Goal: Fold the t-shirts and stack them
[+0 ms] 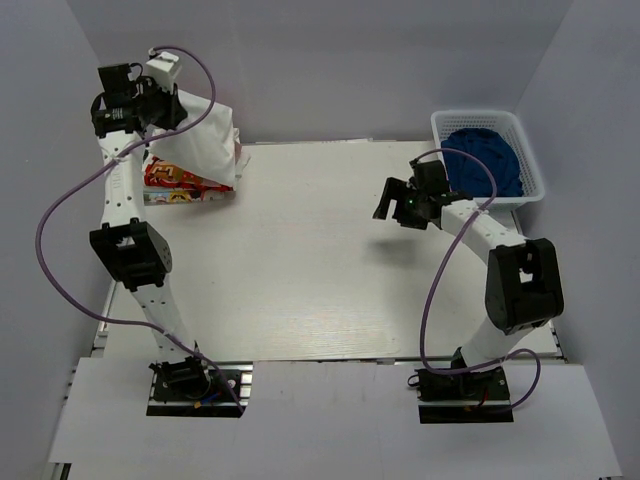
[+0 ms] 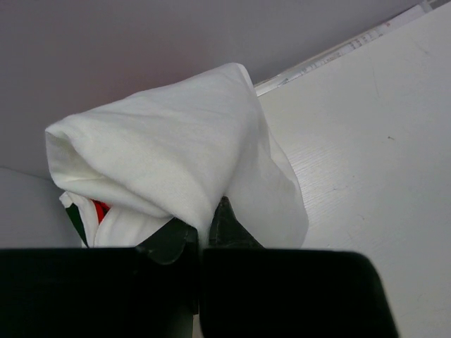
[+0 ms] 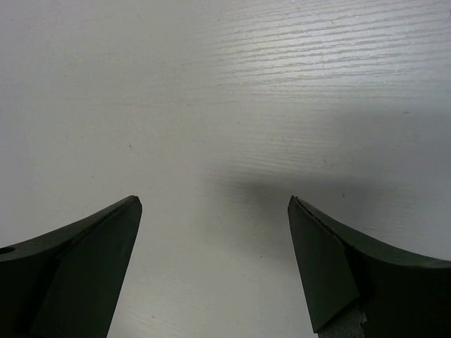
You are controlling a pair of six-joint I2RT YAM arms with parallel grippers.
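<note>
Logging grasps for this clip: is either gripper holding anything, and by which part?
The left gripper pinches the white t-shirt by a bunched fold; the right gripper is open, holding nothing.

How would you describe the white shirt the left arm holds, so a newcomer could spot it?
Look to the far left corner of the white table. There the left tool pinches a white cloth t-shirt, bunched and hanging. Unlike the red-and-yellow printed shirt lying beneath, it is lifted.

Bunched shirt at far-left corner of table, pinched in left gripper, atop printed shirt. Basket far right, cloth inside. Right gripper just left of basket, fingers spread.
</note>
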